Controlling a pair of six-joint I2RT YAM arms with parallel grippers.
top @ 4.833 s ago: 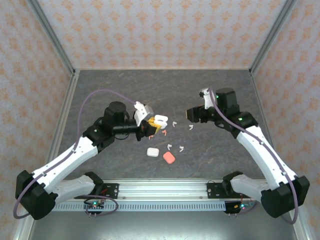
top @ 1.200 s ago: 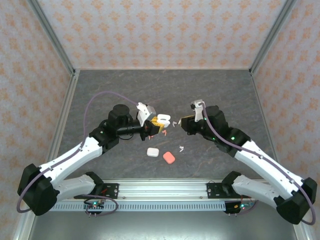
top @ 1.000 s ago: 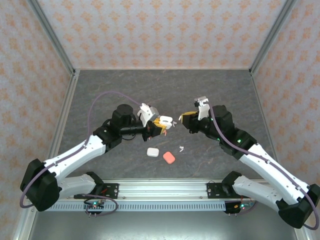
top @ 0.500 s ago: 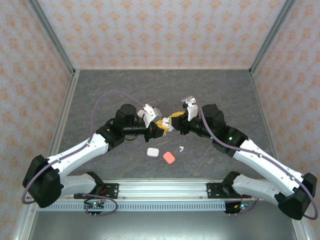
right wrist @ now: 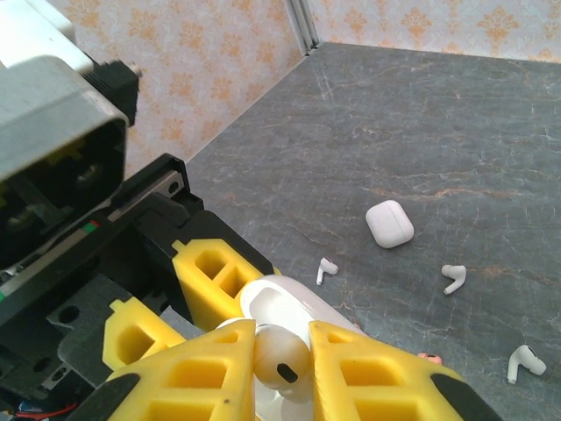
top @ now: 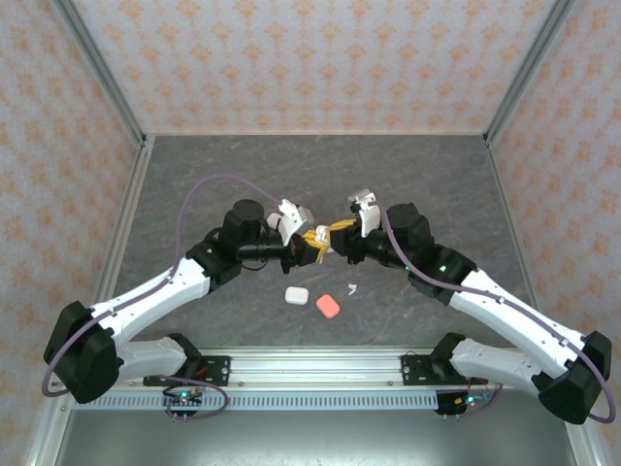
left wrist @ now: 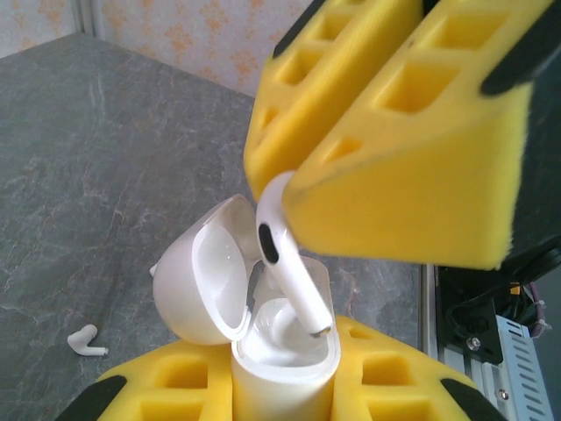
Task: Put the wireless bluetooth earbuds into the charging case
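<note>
Yellow-padded right pincer (right wrist: 280,353): pressed onto the rounded head of the held earbud (left wrist: 282,250), one foam pad on each side.
Held earbud: white, stem pointing down, its tip over the mouth of the open charging case (left wrist: 285,373); the head stands above the rim.
Left pincer (top: 312,244): clamped on the lower body of the open charging case, holding it upright; the lid is hinged back toward 10 o'clock in the left wrist view.
Meeting place: both pincers tip to tip over the middle of the grey table (top: 427,184) in the top view.
Closed white case (top: 296,294): flat on the table at 7 o'clock from the pincers.
Salmon-pink case (top: 328,306): at 6 o'clock, near the closed white case, not touching.
Loose earbuds (right wrist: 454,278): three white ones lie apart on the table in the right wrist view, between 1 and 3 o'clock from the pads.
</note>
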